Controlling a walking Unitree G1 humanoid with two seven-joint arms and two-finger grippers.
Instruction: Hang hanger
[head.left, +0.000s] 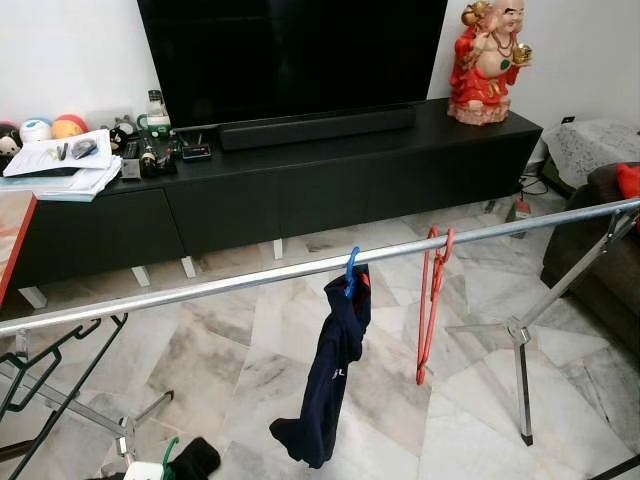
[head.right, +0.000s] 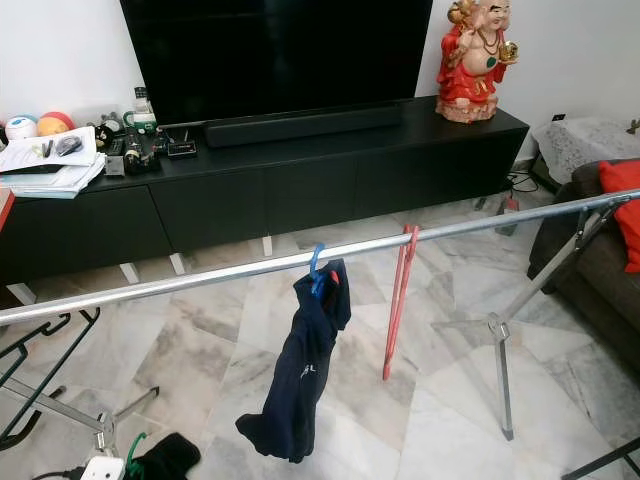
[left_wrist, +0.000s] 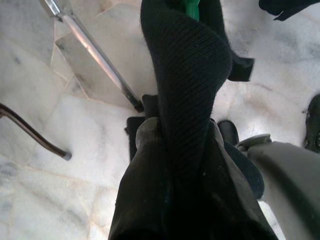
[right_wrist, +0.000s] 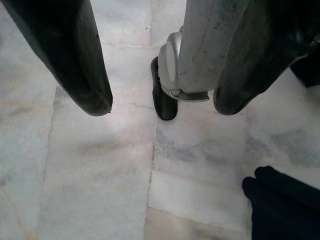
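Left hand (left_wrist: 175, 150): both black fingers pinched closed on a black ribbed knit garment (left_wrist: 187, 75) draped over a green plastic hanger (left_wrist: 192, 7), held low near the white marble floor (left_wrist: 40, 200). In the left eye view the green hook (head.left: 170, 452) pokes up beside the rack's leg, well below the long silver metal rail (head.left: 200, 290).

Right hand (right_wrist: 160, 107): fingers spread wide, holding nothing, pointing at the floor.

Already on the rail: a blue plastic hanger with a navy garment (head.left: 335, 370), and a bare red plastic hanger (head.left: 432, 300).

Judgement: load is light; the cloth is soft and may slip, the hanger stiff. Better hold is the hanger neck, just under the hook.
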